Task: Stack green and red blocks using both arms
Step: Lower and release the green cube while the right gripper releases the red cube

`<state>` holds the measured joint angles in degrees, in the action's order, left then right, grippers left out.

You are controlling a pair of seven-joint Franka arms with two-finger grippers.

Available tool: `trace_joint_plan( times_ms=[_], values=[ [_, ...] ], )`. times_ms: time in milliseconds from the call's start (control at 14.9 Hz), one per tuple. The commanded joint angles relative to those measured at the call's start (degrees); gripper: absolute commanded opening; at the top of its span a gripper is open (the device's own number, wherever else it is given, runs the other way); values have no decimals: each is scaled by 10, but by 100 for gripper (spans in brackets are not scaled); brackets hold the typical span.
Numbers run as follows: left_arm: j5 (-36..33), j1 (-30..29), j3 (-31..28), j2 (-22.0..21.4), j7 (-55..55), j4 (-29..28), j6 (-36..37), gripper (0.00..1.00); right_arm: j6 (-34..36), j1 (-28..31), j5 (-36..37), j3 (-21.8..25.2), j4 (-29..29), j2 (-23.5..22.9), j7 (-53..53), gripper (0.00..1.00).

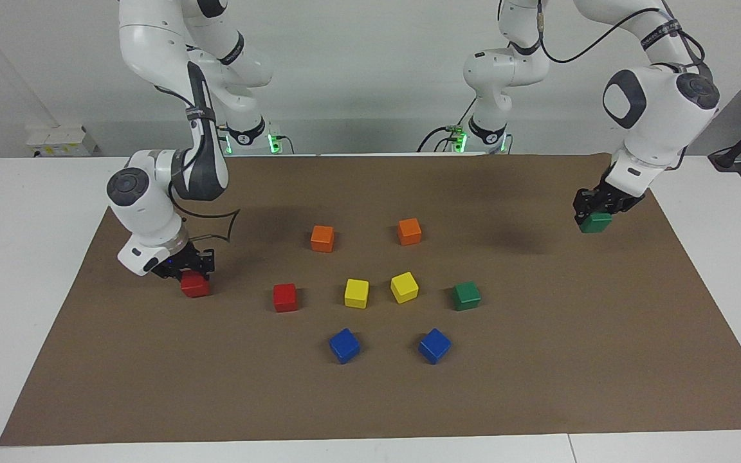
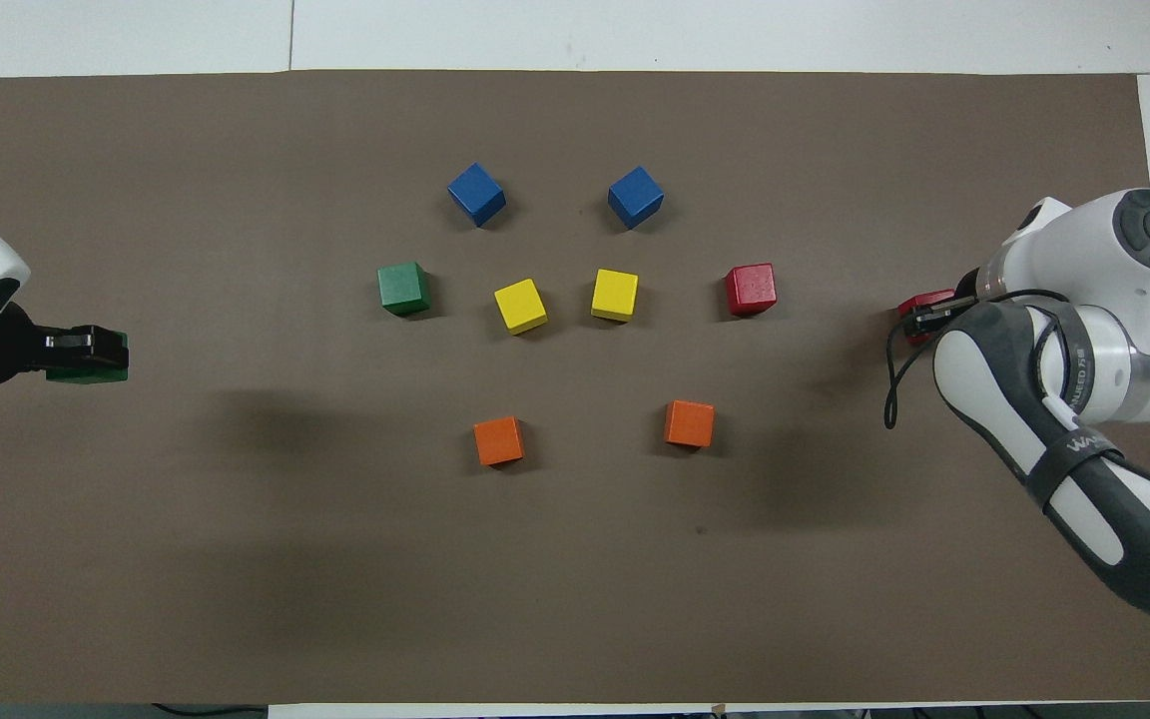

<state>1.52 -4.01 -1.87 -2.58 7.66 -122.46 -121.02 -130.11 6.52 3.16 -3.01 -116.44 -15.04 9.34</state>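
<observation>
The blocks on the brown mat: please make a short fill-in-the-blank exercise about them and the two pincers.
1. The left pincer is shut on a ____ block.
2. The right pincer is shut on a ____ block.
3. Between the free red block and the free green block lie two ____ blocks.
4. The blocks nearest to the robots are ____.

Missing words: green; red; yellow; orange

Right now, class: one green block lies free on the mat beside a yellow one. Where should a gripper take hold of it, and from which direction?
Grip the free green block from straight above, fingers on two opposite flat side faces. It sits flat, slightly turned, so turn the wrist to match. The yellow block beside it stands apart, probably leaving finger room.
</observation>
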Motion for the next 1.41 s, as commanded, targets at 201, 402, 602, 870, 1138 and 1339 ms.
trace_joint_plan(
  times_ms=[201, 402, 602, 870, 1138, 1339],
  values=[
    [7, -20, 6, 40, 13, -62, -105, 0, -24, 12, 2, -8, -16, 8, -12, 0],
    [7, -24, 6, 60, 39, -65, -127, 0, -29, 12, 2, -7, -18, 6, -12, 0],
    [7, -40, 6, 77, 47, -67, -155, 0, -32, 12, 2, -7, -21, 6, -12, 100],
    [7, -41, 6, 92, 46, -77, -177, 0, 15, 11, 2, -8, -6, 18, -8, 100],
    [7, -50, 6, 99, 44, -96, -206, 0, 183, -8, 0, -10, 118, 26, -37, 100],
    [7, -50, 6, 104, 48, -96, -210, 0, 204, -38, -3, -10, 169, 14, -73, 100]
  ],
)
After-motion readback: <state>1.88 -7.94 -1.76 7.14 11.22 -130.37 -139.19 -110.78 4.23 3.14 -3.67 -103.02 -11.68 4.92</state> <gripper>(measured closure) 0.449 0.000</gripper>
